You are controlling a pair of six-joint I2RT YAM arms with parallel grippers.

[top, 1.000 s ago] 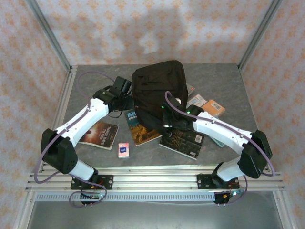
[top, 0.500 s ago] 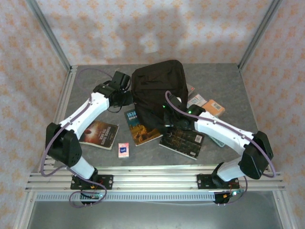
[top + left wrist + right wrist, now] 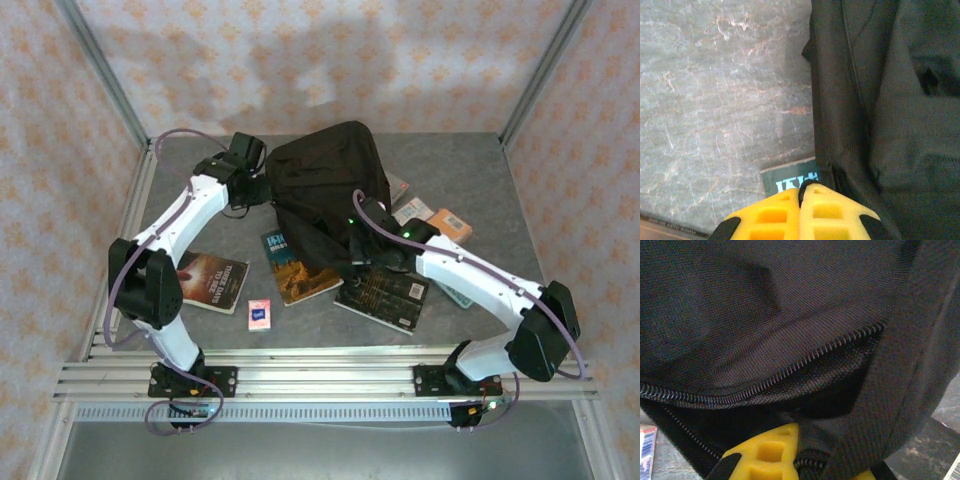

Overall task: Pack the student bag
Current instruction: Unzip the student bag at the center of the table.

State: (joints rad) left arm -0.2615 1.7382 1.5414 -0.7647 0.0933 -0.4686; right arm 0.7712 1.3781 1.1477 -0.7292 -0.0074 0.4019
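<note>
With right gripper (image 3: 815, 460) clamped on student bag (image 3: 330, 180) fabric, left gripper (image 3: 802, 192) shut at its nine o'clock edge — holds bag toward table (image 3: 470, 160) twelve o'clock; packs nothing yet, books (image 3: 300, 268) loose near six.

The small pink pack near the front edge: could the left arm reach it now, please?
Probably yes: the pink pack lies uncovered on the table, close to the left arm's base.

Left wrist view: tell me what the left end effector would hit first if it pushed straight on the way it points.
Probably the book with blue lettering, just past the shut left end effector, beside the edge of the backpack. Depth is unclear; it might brush the backpack first.
</note>
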